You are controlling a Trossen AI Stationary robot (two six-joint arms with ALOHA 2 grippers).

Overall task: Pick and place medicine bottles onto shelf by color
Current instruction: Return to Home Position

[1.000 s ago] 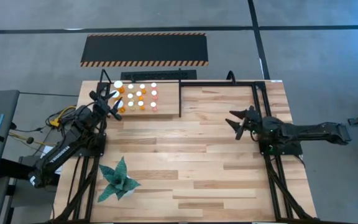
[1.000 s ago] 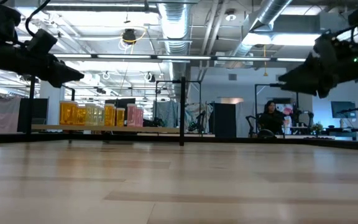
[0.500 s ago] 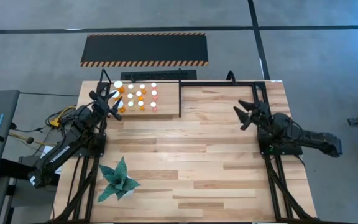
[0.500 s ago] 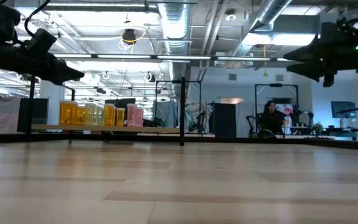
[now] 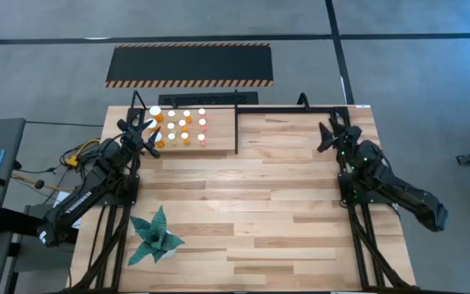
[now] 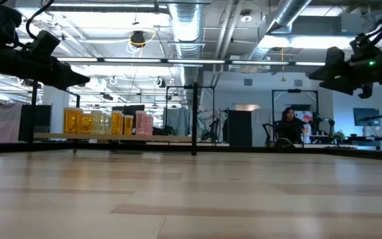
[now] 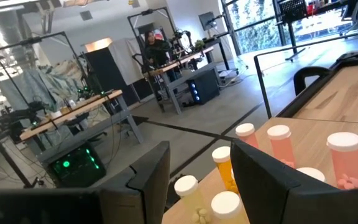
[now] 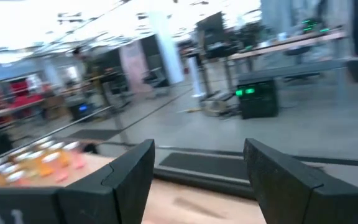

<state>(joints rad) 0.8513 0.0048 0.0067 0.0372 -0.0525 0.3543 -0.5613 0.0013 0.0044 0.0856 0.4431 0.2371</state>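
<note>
Several medicine bottles [image 5: 181, 126] with white caps stand upright on the shelf [image 5: 215, 140], a light board at the table's far left, framed by black posts. In the low view they line up as yellow, orange and pink bottles [image 6: 108, 122]. My left gripper [image 5: 146, 133] hovers level just left of them, open, with nothing between its fingers; its wrist view shows the bottles [image 7: 279, 144] close ahead of my left gripper [image 7: 201, 180]. My right gripper [image 5: 331, 135] hangs open and empty above the table's far right; its wrist view shows my right gripper [image 8: 197, 171] with the bottles [image 8: 39, 158] far off.
A black rail [image 5: 288, 109] runs along the far edge, with a post [image 5: 236, 122] at the shelf's right side. A green paper plant [image 5: 153, 237] sits near the left front. A black hazard-striped panel [image 5: 189, 65] lies on the floor beyond the table.
My right gripper has swung from pointing at the table's left side round toward the far edge, moving toward the far right corner while its arm swept to the near right. It has stayed open. The bottles have not moved.
</note>
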